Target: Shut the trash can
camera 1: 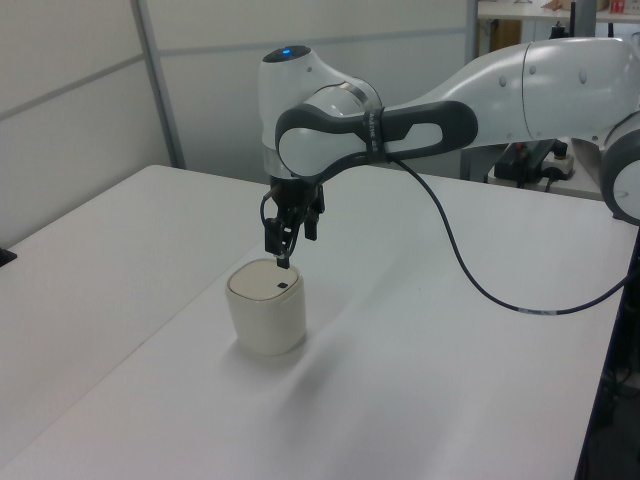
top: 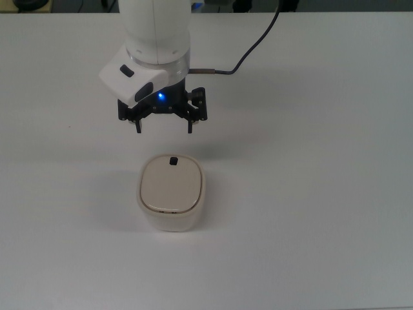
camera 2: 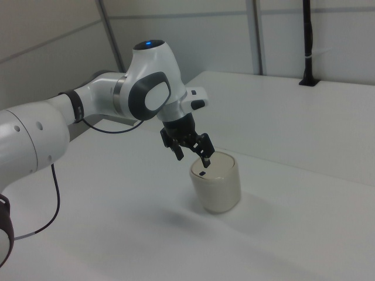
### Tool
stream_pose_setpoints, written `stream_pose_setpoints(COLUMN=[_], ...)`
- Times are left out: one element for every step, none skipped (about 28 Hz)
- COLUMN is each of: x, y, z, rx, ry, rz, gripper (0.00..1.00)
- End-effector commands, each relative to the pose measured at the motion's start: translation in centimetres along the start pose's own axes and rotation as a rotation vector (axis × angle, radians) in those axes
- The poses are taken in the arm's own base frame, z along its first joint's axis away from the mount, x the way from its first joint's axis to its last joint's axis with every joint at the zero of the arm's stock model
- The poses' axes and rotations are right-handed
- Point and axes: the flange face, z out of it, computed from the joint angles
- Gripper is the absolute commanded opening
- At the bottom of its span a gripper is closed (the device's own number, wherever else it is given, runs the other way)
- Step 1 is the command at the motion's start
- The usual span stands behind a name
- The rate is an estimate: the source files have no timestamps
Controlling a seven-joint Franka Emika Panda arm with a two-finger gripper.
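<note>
A: Entry, trash can (top: 171, 192). Cream-beige, rounded-square, upright on the white counter (top: 310, 213). Lid lies flat and flush with the rim all round in the top view; no gap shows in the left view or the right view either. Small black tab (top: 173, 161) sits on the lid near the edge that faces the arm.

B: Position on the counter?

A: Roughly central in the top view, slightly toward the top view's left, well clear of every edge. Bare counter surface all around it.

B: Hand?

A: Hand (top: 164, 127) is above the counter, just beyond the tab side of the can, not touching it. Fingers spread wide, pointing downward, nothing between them. In the left view the hand (camera 1: 288, 247) hangs just above the can's far rim; in the right view the hand (camera 2: 192, 157) has one fingertip close over the lid's edge, a gap visible.

B: Anything else?

A: Blue light lit on the wrist (top: 159, 97). Black cable (top: 255, 42) runs from the wrist off toward the top view's upper edge. White arm (camera 1: 520, 95) reaches in from the left view's right.
</note>
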Motion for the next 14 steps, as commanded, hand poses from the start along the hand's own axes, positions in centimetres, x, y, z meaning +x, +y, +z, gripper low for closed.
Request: stream_pose_setpoints(x=[-0.64, -0.68, -0.71, -0.71, -0.71, -0.72, -0.71, -0.71, -0.69, -0.69, -0.70, -0.70, -0.63, -0.58], y=[-0.11, -0.12, -0.12, -0.12, -0.12, -0.11, -0.11, -0.02, 0.17, 0.26, 0.26, 0.33, 0.43, 0.43], z=[-0.45, -0.31, -0.23, -0.23, -0.23, -0.22, -0.23, -0.23, -0.12, -0.11, -0.22, -0.05, 0.08, 0.05], rx=[-0.013, -0.013, -0.013, -0.013, -0.013, -0.015, -0.015, -0.015, -0.016, -0.017, -0.017, -0.014, -0.014, -0.014], ry=[-0.021, -0.024, -0.026, -0.026, -0.026, -0.028, -0.026, -0.026, -0.028, -0.028, -0.026, -0.028, -0.028, -0.028], rz=[-0.033, -0.037, -0.044, -0.044, -0.044, -0.044, -0.046, -0.044, -0.043, -0.042, -0.043, -0.041, -0.038, -0.039], gripper=[1.00, 1.00, 1.00, 1.00, 1.00, 1.00, 1.00, 1.00, 1.00, 1.00, 1.00, 1.00, 1.00, 1.00])
